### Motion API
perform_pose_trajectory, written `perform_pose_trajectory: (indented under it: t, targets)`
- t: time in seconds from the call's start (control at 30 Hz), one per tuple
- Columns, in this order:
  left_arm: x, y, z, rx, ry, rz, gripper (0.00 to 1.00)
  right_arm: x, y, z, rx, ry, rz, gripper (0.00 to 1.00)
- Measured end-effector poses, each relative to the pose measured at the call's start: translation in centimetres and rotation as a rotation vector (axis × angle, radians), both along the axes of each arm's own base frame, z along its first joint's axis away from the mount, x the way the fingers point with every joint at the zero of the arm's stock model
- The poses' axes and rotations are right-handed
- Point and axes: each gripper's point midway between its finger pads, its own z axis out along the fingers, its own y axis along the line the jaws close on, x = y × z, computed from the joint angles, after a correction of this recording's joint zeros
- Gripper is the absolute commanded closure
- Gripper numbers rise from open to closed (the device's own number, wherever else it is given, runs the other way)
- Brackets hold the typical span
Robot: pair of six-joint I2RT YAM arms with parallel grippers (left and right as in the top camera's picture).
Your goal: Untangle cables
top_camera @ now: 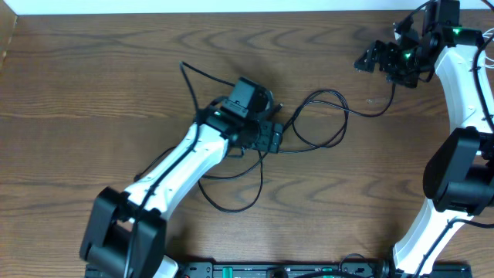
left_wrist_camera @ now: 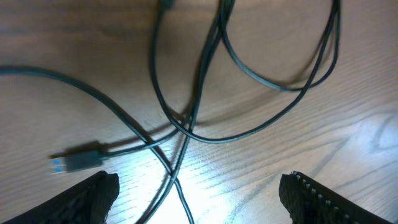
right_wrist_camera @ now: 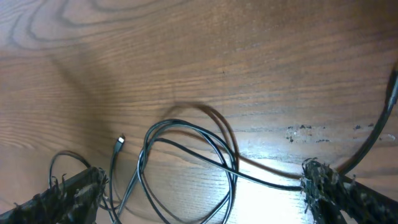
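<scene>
Left jaws wide above cables, right jaws wide

A brown wood-grain table fills the view. A white strip runs along its 12 o'clock edge; a black bar with small green lights sits at 6 o'clock. Small dark scuffs mark the wood.

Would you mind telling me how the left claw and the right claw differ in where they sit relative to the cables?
The left claw hangs directly over the crossing of the cables; the right claw sits off at the far right, the loops lying ahead of it. Several strands pass under the left claw's open fingers; only one strand reaches the right claw, beside one finger. Both stand wide open, apparently holding nothing.
</scene>
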Motion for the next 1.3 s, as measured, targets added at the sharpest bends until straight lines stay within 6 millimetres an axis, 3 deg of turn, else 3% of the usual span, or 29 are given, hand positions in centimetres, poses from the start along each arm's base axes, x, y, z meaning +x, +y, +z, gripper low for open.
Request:
perform_pose_trajectory:
  t: [0.43, 0.63, 0.97, 1.3]
  targets:
    - [-3.2, 1.4, -2.3, 0.107, 0.109, -0.118, 0.12, -0.3, -0.3, -0.2, -0.017, 0.016, -0.006, 0.01]
    - [-3.1, 1.4, -3.0, 0.12, 0.106, -0.156, 0.12, -0.4, -0.3, -0.3, -0.019, 0.018, -0.004, 0.01]
    - [-3.1, 1.3, -6.8, 0.158, 0.176, -0.167, 0.12, -0.6, -0.3, -0.4, -0.018, 0.032, -0.004, 0.01]
    - [-2.9, 1.3, -8.1, 0.167, 0.193, -0.167, 0.2, -0.6, -0.3, -0.4, -0.018, 0.032, -0.004, 0.01]
